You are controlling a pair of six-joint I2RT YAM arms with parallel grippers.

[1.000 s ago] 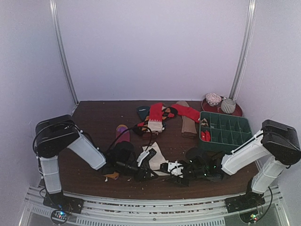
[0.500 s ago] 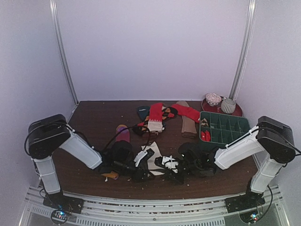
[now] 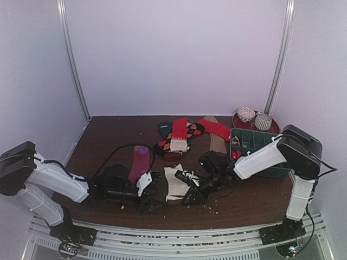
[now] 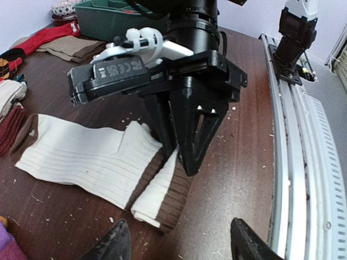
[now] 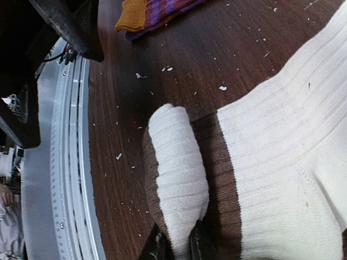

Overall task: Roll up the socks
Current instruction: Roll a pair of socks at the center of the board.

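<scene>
A cream-and-brown banded sock lies flat near the table's front, its brown cuff end folded over into a short roll. My right gripper is shut on that folded cuff, fingers pointing down onto it. My left gripper stands open just left of the roll with nothing between its fingers. The purple-magenta striped sock with its orange toe lies beside the left arm. Red, argyle, tan and dark socks sit in a pile further back.
The green compartment tray stands at the right, partly behind my right arm. Two patterned bowls sit on a red plate at the back right. A metal rail runs along the near table edge. Lint specks dot the wood.
My left gripper has opened, let go of the cream sock and drawn back to the left. My right gripper has moved left and closed on the folded cuff.
</scene>
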